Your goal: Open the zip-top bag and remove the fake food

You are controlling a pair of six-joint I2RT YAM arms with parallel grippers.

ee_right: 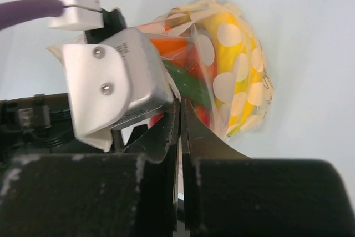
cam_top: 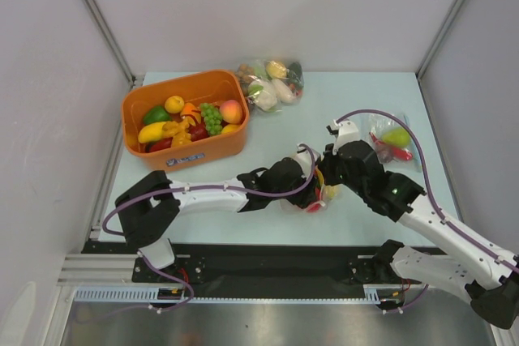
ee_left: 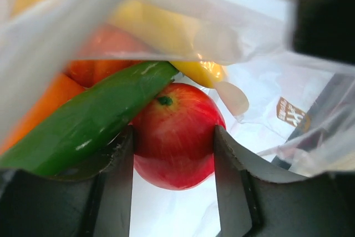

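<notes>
The zip-top bag [cam_top: 326, 195] lies at the table's centre, clear with pale dots [ee_right: 239, 65]. My left gripper [ee_left: 173, 131] reaches inside it, both fingers pressed on the sides of a red apple [ee_left: 176, 137]. A green vegetable [ee_left: 94, 120], an orange piece [ee_left: 41, 106] and a yellow banana [ee_left: 166, 31] lie around the apple. In the top view the left gripper [cam_top: 310, 194] is hidden in the bag's mouth. My right gripper [ee_right: 180, 106] is shut on the bag's edge film, right beside the left wrist [ee_right: 111, 81]; in the top view the right gripper [cam_top: 328, 172] meets the bag.
An orange bin [cam_top: 136, 109] with several fake fruits stands at the back left. A second filled bag [cam_top: 272, 83] lies at the back centre, and a third bag [cam_top: 391, 139] lies behind my right arm. Walls close in the table on both sides.
</notes>
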